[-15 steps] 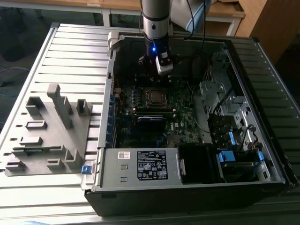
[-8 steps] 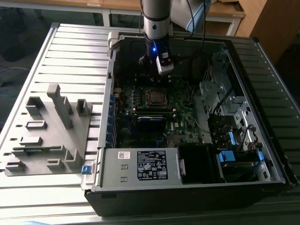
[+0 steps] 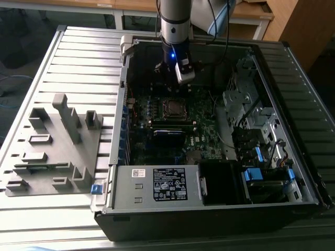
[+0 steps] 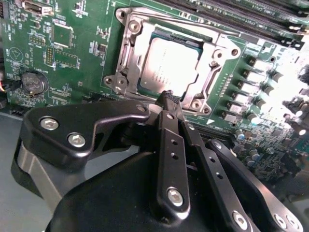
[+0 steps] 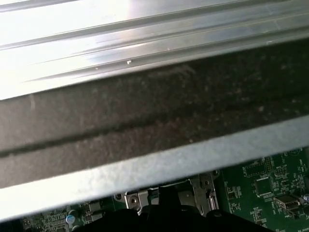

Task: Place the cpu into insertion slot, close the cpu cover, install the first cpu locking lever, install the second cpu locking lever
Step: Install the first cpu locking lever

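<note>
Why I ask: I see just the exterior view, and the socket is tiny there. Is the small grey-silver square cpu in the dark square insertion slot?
Observer: Yes; in the second wrist view the cpu lies flat inside the insertion slot.
Operator: And the thin silver framed cpu cover?
Observer: It appears lowered around the chip, which shows through its window.
Operator: The black gripper?
Observer: Its fingertips are together beside the socket's rim, holding no chip.

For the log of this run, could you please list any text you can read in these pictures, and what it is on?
None can be read.
White label on the silver-grey power supply: print too small.
cpu top: faint marks, illegible.
Green circuit board: white markings too small.
</note>
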Controlling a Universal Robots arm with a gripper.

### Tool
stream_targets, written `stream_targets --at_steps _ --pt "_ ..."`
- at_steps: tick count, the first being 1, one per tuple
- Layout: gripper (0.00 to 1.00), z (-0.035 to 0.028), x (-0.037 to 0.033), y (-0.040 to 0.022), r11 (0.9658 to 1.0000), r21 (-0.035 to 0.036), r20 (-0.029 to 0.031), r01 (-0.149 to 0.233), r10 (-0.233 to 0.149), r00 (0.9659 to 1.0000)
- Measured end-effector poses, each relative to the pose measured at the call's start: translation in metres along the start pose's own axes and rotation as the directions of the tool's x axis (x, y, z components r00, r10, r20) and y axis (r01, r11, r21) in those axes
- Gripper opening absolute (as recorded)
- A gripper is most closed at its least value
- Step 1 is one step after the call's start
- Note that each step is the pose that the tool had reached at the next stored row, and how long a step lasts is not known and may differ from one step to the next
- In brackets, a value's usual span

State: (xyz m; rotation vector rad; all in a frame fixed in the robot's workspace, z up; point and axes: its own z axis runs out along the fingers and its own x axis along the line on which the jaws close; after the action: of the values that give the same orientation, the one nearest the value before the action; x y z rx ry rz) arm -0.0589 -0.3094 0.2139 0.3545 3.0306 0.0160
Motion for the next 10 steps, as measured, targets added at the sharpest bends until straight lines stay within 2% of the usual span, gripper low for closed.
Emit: stream_targets --at_steps 10 --pt "0.11 0.0001 -0.0026 -0.0109 1.0 -0.0026 -0.0006 0.002 -0.002 1.0"
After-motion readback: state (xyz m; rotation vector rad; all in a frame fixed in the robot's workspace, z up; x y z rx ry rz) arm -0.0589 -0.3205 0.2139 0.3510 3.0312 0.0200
